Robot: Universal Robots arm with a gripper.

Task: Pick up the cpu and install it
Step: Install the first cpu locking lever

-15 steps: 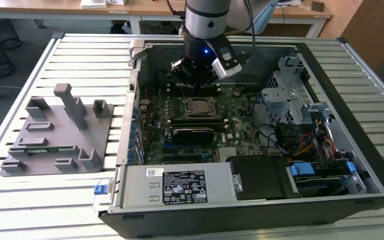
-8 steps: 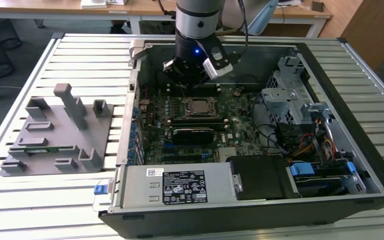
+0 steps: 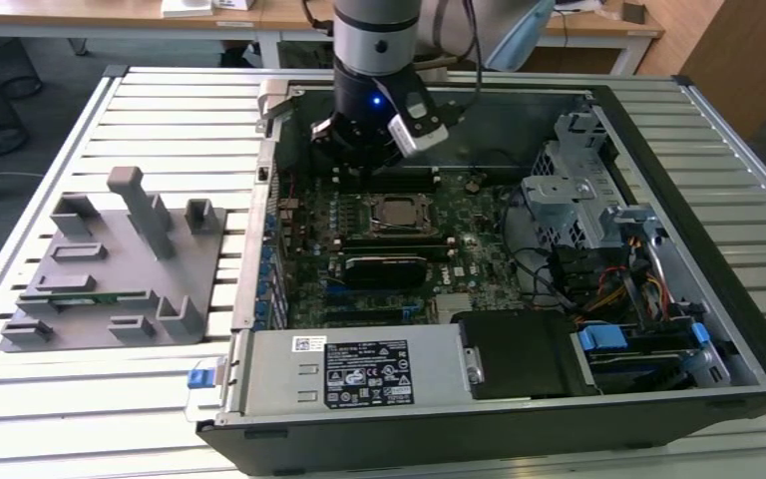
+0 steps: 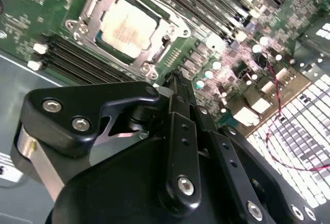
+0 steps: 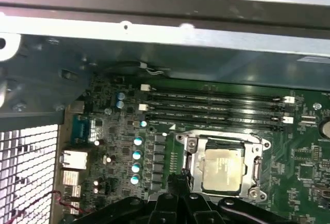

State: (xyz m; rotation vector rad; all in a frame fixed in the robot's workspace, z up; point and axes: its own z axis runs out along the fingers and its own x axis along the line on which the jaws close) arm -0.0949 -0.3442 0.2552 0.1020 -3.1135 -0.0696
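The cpu (image 3: 397,213), a flat square chip with a dull silver top, lies inside the metal socket frame (image 3: 397,232) on the green motherboard of the open computer case. It also appears in both wrist views (image 4: 128,28) (image 5: 223,168), seated flat within the frame. My gripper (image 3: 360,160) hangs above the board just behind the socket, toward the case's back wall. Its black fingers meet at the tip (image 4: 174,75) (image 5: 181,176) with nothing between them, a little to the side of the cpu and apart from it.
Black memory slots (image 5: 211,105) run between the socket and the case's back wall (image 5: 165,59). A power supply (image 3: 356,371) fills the near corner, and a drive cage (image 3: 582,190) with cables stands at the exterior view's right. A grey fixture (image 3: 104,269) sits on the slatted table at the left.
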